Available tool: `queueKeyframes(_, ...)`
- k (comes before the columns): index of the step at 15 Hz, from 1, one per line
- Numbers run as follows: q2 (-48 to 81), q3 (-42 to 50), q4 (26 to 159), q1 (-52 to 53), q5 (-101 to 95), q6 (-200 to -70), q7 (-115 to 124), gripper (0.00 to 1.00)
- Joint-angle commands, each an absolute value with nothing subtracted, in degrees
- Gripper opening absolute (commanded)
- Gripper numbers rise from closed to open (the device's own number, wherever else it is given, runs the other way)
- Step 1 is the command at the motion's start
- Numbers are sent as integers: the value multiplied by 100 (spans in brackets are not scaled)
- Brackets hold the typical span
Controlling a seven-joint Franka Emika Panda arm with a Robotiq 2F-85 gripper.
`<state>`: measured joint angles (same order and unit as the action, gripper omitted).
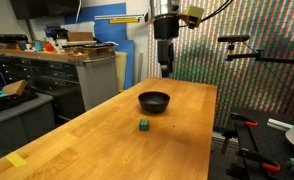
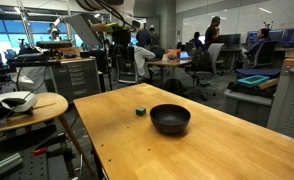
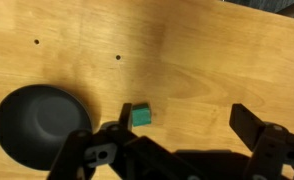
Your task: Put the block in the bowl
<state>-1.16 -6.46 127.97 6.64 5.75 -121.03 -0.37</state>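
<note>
The small dark green block lies on the wooden table, apart from the black bowl. Both also show in an exterior view, the block to the left of the bowl. In the wrist view the block lies just right of the bowl and next to one finger. My gripper is open and empty, high above the table. In an exterior view it hangs over the table's far end.
The wooden table has small dark holes. A workbench with clutter stands beside it, a tripod arm on the other side. A round side table and desks with people stand around.
</note>
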Motion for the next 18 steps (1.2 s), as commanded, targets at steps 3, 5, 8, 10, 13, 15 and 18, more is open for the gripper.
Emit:
queueKeyframes(3,842,-707,12225,713,609,-12608,-138,100)
queueKeyframes(5,1081,-719,12179,717,519,-12775,-202,100)
queueKeyframes(8,1371,-724,12210,721,336,-13123,-415,100)
queueKeyframes(10,1544,-703,12244,725,101,-13297,-533,100)
queueKeyframes(13,1767,-684,12293,729,-244,-13562,-642,100)
queueKeyframes(15,1894,-689,12320,721,-380,-13796,-704,100)
queueKeyframes(18,2080,-688,12345,681,-433,-14198,-782,100)
